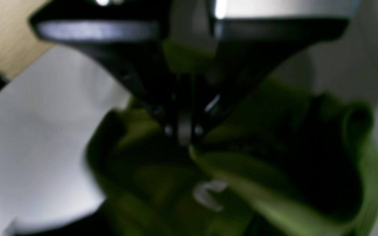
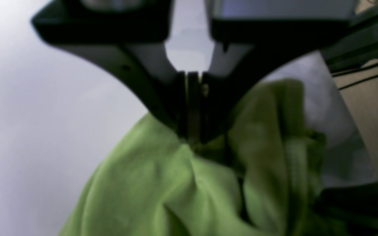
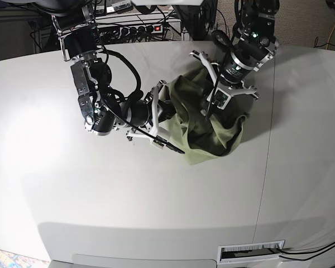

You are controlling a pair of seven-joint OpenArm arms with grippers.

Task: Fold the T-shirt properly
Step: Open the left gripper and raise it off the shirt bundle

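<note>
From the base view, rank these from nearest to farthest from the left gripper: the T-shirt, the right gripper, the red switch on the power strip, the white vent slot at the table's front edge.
1. T-shirt: pinched in the left gripper.
2. Right gripper: at the shirt's opposite edge.
3. Red switch: behind the table.
4. White vent slot: at the front edge.
</note>
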